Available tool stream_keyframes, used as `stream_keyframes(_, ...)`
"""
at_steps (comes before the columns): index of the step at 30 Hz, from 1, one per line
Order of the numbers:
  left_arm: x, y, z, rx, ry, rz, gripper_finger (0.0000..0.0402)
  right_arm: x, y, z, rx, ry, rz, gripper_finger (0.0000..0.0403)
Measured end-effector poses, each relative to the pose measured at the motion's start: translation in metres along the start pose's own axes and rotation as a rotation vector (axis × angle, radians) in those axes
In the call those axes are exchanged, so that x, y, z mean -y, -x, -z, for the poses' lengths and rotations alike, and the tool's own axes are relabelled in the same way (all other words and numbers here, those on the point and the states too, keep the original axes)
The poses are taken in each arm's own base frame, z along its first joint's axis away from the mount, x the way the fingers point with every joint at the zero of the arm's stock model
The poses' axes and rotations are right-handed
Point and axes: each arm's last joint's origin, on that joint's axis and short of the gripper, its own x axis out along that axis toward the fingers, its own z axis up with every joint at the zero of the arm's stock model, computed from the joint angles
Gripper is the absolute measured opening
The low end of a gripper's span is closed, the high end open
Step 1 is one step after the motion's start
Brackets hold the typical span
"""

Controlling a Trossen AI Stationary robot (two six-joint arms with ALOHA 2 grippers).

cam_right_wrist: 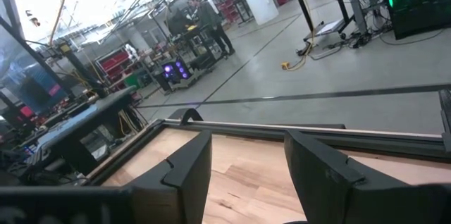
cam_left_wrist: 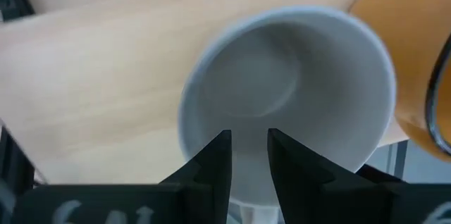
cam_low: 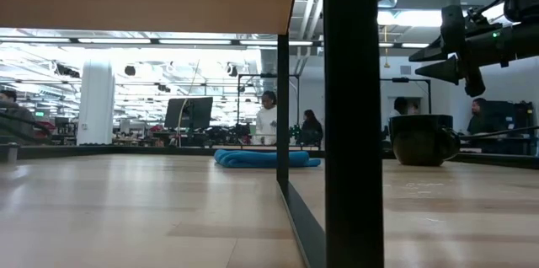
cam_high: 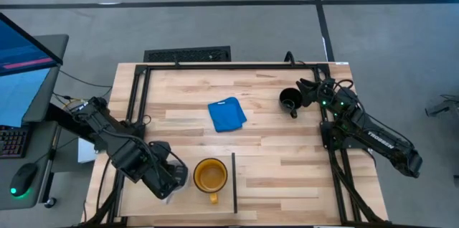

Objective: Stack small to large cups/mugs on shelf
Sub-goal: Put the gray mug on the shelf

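The light grey-white mug shows open-side up in the left wrist view, close beside the yellow mug. The yellow mug stands on the pale shelf panel, left of the thin dark divider. My left gripper is over the grey-white mug at the near left and part open. The black mug stands on the tabletop at the far right. My right gripper is open and empty, just right of the black mug and above it. My left gripper comes from above, fingers pointing down, and is part open above the grey-white mug at its side nearest the wrist. The mug sits upright; I cannot tell whether it is lifted.
A folded blue cloth lies mid-table toward the far side. Dark frame rails run along the table's left and right edges. People stand in the room beyond the table's far edge.
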Motion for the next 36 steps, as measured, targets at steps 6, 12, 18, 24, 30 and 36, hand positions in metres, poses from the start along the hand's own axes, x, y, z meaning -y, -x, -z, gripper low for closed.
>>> stream_keyframes(6, -0.001, 0.000, 0.003, -0.066, 0.052, -0.037, 0.0083, 0.000, 0.000, 0.000, 0.000, 0.000, 0.000, 0.0202)
stream_keyframes(12, 0.001, 0.000, 0.005, -0.081, 0.064, -0.013, 0.0083, 0.000, 0.000, 0.000, 0.000, 0.001, 0.000, 0.0202)
stream_keyframes(18, 0.008, -0.008, 0.009, -0.118, 0.064, 0.046, 0.0083, 0.000, 0.000, 0.000, 0.000, 0.001, 0.000, 0.0202)
stream_keyframes(24, 0.009, -0.009, 0.009, -0.119, 0.066, 0.055, 0.0083, 0.000, 0.000, 0.000, 0.000, 0.026, 0.000, 0.0202)
stream_keyframes(30, 0.012, -0.009, 0.011, -0.137, 0.065, 0.087, 0.0083, 0.000, 0.000, 0.000, 0.000, 0.026, 0.000, 0.0202)
stream_keyframes(36, 0.014, -0.009, 0.012, -0.140, 0.066, 0.107, 0.0083, 0.000, 0.000, 0.000, 0.000, 0.028, 0.000, 0.0202)
